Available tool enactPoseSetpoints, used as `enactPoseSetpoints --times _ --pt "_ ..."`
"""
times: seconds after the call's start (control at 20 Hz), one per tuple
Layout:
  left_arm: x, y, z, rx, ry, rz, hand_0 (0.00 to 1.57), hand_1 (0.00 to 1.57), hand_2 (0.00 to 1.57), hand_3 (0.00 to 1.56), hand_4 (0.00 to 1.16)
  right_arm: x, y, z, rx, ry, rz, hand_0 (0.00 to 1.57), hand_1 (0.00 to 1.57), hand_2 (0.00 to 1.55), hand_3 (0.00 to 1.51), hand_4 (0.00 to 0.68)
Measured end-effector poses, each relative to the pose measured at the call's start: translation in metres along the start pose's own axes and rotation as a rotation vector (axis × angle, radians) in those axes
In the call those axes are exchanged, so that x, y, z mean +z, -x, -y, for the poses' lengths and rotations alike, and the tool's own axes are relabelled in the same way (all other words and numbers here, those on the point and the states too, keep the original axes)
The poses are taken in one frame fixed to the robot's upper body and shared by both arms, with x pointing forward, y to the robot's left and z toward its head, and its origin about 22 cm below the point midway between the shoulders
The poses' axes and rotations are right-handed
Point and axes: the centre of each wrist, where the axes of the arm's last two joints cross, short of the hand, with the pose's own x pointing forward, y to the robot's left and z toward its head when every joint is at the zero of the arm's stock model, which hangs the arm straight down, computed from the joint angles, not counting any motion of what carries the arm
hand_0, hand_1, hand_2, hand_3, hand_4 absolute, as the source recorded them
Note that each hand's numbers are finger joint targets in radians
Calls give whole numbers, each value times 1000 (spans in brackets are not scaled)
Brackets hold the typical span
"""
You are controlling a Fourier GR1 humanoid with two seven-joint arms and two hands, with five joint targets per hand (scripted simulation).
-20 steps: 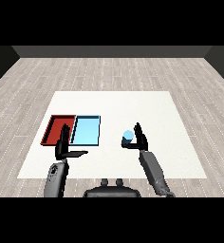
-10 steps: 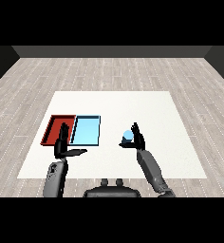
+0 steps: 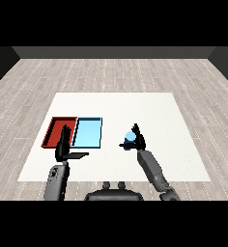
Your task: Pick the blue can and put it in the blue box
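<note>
The blue can (image 3: 131, 137) stands on the white table, right of the two trays. My right hand (image 3: 136, 141) is open beside it on the right, with the thumb reaching across its front. The light blue tray (image 3: 87, 132) lies to the can's left, and nothing lies in it. My left hand (image 3: 64, 145) stands open at the front edge of the trays, fingers straight up and thumb pointing right.
The red tray (image 3: 59, 131) lies directly left of the blue tray, sharing an edge with it. White table surface (image 3: 159, 116) spreads behind and to the right of the can. Grey wooden floor surrounds the table.
My right hand has closed in on the can, its fingers still extended, not yet curled round it. The can seems to be in about the same place. The left hand has stayed put.
</note>
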Motion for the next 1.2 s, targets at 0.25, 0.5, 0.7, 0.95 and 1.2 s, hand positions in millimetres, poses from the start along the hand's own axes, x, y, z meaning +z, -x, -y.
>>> enactPoseSetpoints --times 0.25,0.5,0.7,0.95,1.2 --pt "1 -5 2 0 -5 3 0 0 0 0 0 -1 2 -7 4 28 -3 880 880 1082 946 0" --pt "0 4 2 14 7 2 0 0 0 0 0 -4 5 -8 70 95 -34 1467 1467 1459 1448 543" --pt "4 0 3 13 4 -1 0 0 0 0 0 -6 5 -10 102 119 -49 1462 1462 1451 1427 530" --pt "2 -1 7 3 17 1 0 0 0 0 0 -5 -1 -14 112 107 -22 1465 1465 1467 1324 448" --pt "6 -1 8 12 31 -2 0 0 0 0 0 -6 -10 -27 168 82 57 1449 1449 1471 1358 495"
